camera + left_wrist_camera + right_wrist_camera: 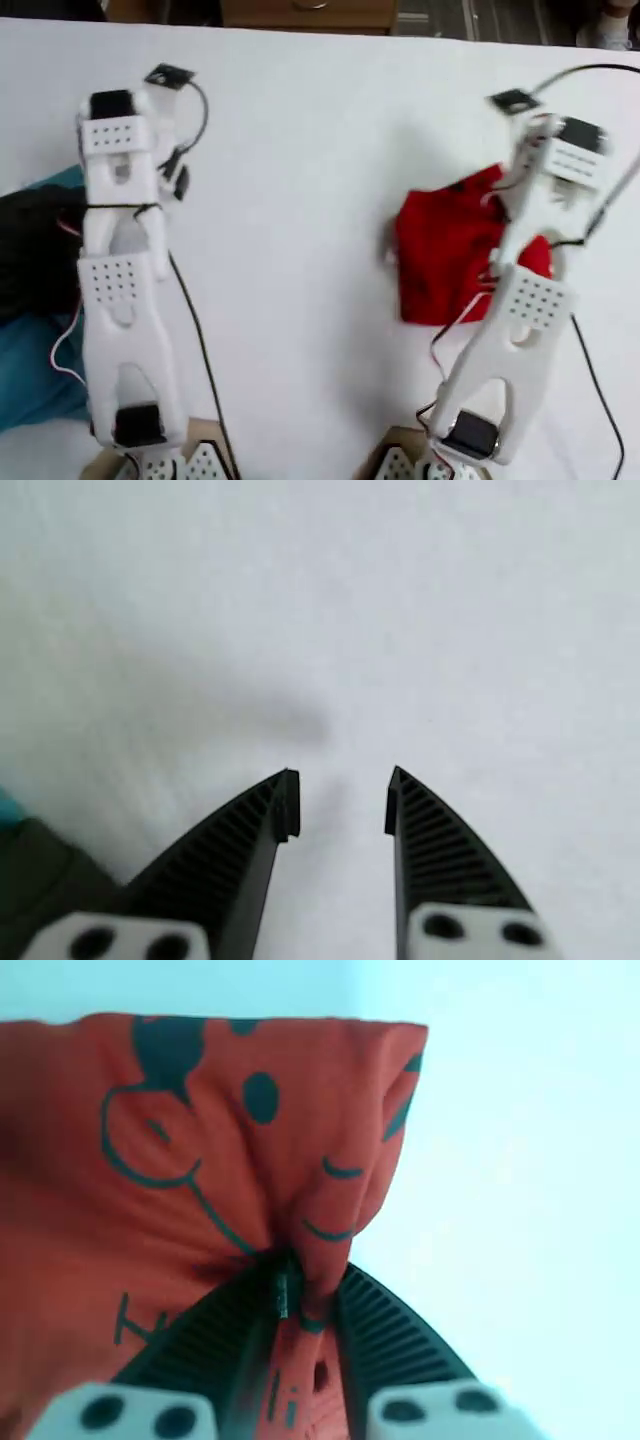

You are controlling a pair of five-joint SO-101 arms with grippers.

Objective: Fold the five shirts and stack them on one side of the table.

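I see my left gripper (340, 805) above the white table (450, 610), black ribbed fingers (240, 845) parted, bare tabletop between the tips. In a corner of the frame, beside one finger, lies dark fabric (40, 875) with a sliver of teal cloth (8, 808) against it. A soft shadow (200, 700) crosses mid-frame

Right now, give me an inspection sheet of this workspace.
Surface: white table.
Job's things: red shirt bunched under the right arm; black cloth over teal cloth at the table's left edge, likely shirts.
Clutter: nothing seen.
Grippers: left gripper open above bare table; right gripper shut on the red shirt.
Cables: black cable on the table beside the left arm.
Surroundings: wooden furniture beyond the far edge.
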